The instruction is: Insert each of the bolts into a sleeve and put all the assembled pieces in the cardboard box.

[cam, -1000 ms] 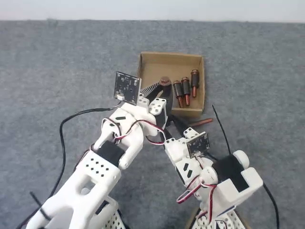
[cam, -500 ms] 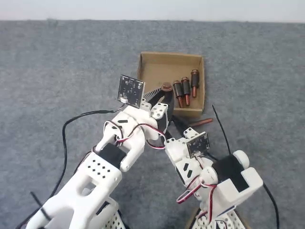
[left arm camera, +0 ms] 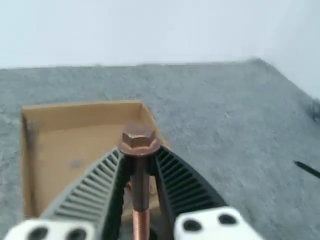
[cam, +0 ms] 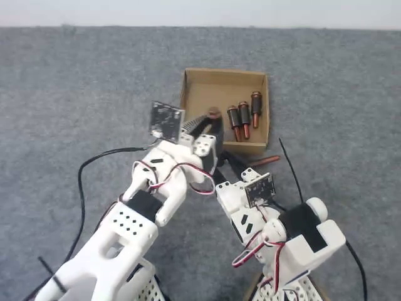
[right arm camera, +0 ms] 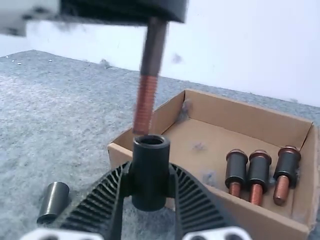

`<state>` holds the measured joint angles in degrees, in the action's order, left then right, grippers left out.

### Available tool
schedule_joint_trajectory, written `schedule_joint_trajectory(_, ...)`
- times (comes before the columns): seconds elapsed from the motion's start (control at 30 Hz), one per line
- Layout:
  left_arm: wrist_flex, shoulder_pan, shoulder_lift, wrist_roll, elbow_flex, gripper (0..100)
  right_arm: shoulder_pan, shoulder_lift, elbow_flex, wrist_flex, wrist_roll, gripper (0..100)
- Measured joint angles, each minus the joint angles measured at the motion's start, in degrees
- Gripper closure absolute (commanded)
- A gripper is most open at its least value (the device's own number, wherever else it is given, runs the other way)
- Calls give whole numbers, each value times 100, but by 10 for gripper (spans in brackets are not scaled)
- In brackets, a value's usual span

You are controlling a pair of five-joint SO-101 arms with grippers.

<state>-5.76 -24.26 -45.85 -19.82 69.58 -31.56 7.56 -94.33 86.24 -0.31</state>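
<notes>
Bolt (left arm camera: 139, 141) above sleeve (right arm camera: 150, 170); spare sleeve (right arm camera: 52, 200), loose bolt (cam: 263, 161) near cardboard box (cam: 224, 71)

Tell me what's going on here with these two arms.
The left gripper holds a copper bolt upright, with its threaded tip right at the mouth of the black sleeve. The right gripper grips that sleeve beside the cardboard box. The bolt is not yet pushed in. Three assembled pieces lie in the box. A spare sleeve and a loose bolt lie outside it.
</notes>
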Motion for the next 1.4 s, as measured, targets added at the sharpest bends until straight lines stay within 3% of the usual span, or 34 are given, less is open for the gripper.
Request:
schedule_joint_trajectory(0.23,932,35,0,0,492,988,0,0,0,0,0,992)
schedule_joint_trajectory(1.4,1002,-211,0,35,941,988,9,-9,0,0,9,992)
